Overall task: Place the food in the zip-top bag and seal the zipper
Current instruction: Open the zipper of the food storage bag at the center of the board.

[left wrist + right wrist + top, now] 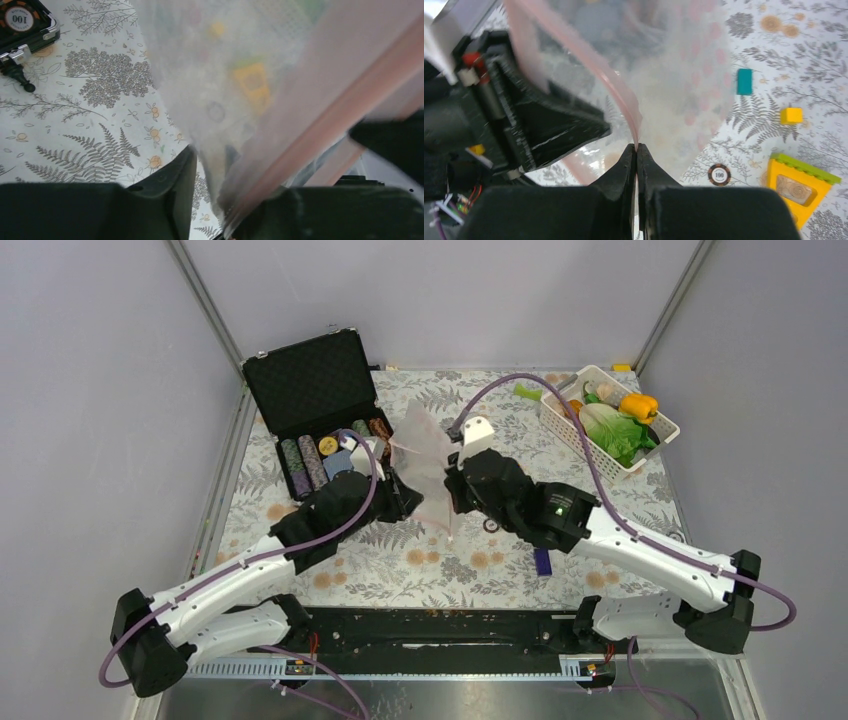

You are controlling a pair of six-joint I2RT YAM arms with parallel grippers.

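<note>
The clear zip-top bag point(424, 458) with pale pink dots hangs upright between my two grippers at the table's middle. My right gripper point(636, 150) is shut on the bag's pink zipper point(621, 95) strip, which rises out from between its fingertips. My left gripper point(235, 200) stands open around the bag's point(225, 75) other edge. The zipper point(340, 110) lies against its right finger, and a gap shows beside the left finger point(172, 190). The food sits in the white basket point(562, 428) at the back right: a yellow-orange pepper point(638, 405) and a green lettuce leaf point(615, 432).
An open black case point(310, 380) with poker chips stands at the back left. A green piece point(527, 392) lies beside the basket. A teal block point(744, 81), a yellow block point(791, 115), a yellow-and-green piece point(796, 185) and a loose chip point(719, 174) lie on the cloth.
</note>
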